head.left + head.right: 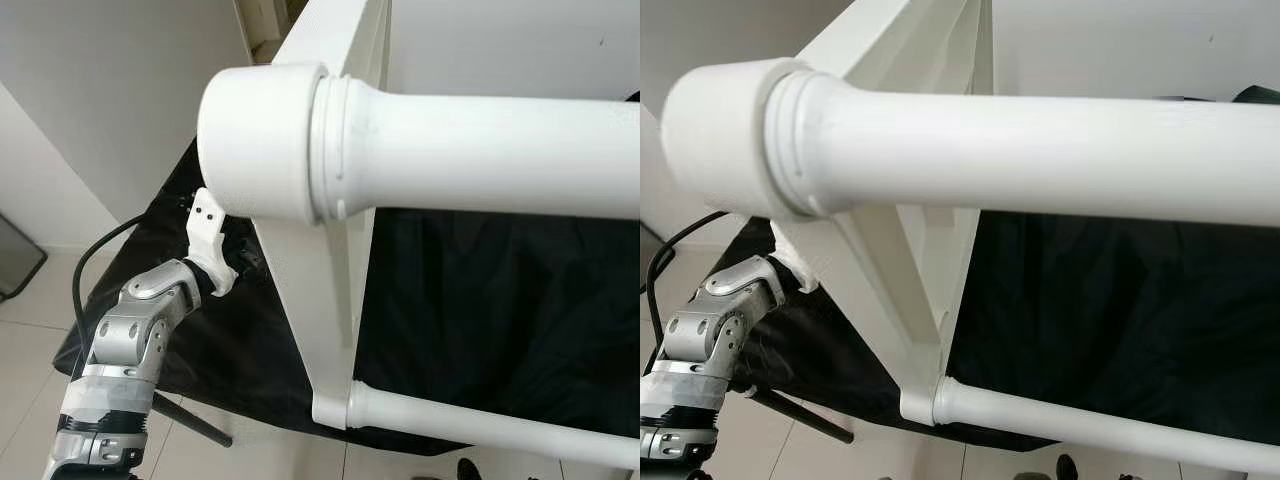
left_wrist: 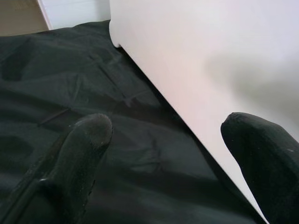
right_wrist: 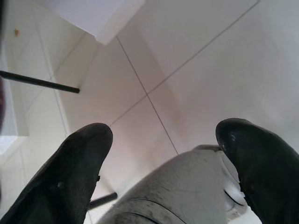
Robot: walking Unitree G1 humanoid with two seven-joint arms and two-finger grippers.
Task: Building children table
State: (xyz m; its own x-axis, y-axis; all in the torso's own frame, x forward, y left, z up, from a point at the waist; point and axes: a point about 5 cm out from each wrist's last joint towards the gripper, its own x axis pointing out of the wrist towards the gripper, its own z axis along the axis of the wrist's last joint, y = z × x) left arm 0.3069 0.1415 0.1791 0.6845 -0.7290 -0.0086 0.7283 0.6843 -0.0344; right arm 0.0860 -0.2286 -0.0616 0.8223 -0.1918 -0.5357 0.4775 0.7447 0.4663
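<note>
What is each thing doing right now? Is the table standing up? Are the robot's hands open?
Table: tipped on its side on the black cloth, not standing.
Near leg: fixed to the frame, pointing sideways.
Far leg: fixed to the frame, pointing sideways.
Black cloth: spread out, wrinkled.
Left gripper: open, beside the table's white panel, over the cloth.
Right gripper: open, holding nothing, pointing at the tiled floor.

We see a bench covered by a black cloth (image 1: 480, 300) that hangs over its near edge. A white table frame (image 1: 330, 290) lies directly on the cloth, one round leg (image 1: 500, 425) running along the near edge. Below is a pale tiled floor (image 3: 187, 70).
</note>
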